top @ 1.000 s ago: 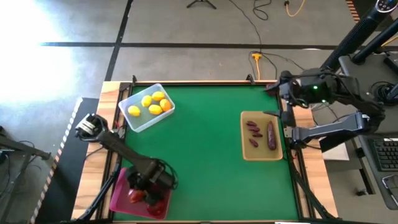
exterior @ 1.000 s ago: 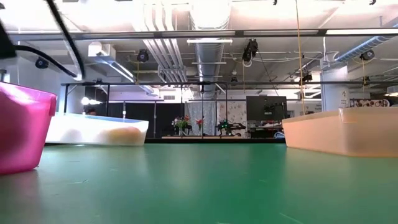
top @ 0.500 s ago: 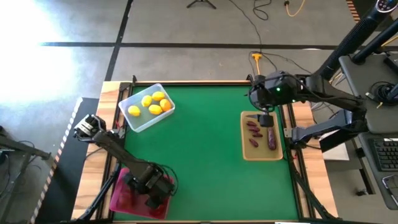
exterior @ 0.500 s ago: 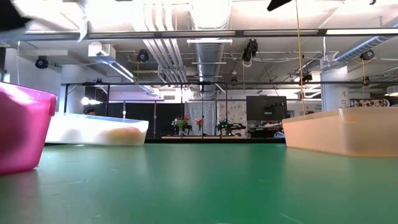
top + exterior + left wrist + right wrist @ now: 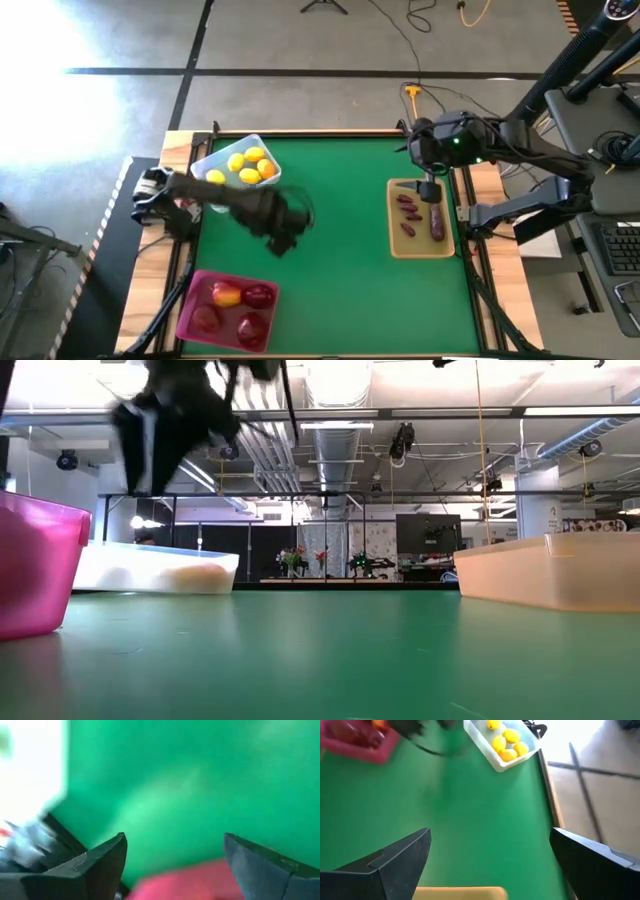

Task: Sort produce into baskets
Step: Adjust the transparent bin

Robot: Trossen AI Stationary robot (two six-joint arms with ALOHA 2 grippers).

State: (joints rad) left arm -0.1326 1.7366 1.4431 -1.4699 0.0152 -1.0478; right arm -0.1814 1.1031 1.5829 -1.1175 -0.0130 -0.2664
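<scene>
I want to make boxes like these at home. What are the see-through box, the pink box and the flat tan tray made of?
The see-through box looks like thin glossy plastic: the lemons show through its wall. The pink box looks like shiny, slightly see-through plastic. The tan tray looks matte, maybe wood or plastic; I can't tell which.

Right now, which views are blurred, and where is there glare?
Left wrist view: all smeared, only the claw is sharp. Low view: the left arm is a dark smear. High view: strong glare on the floor at top left.
</scene>
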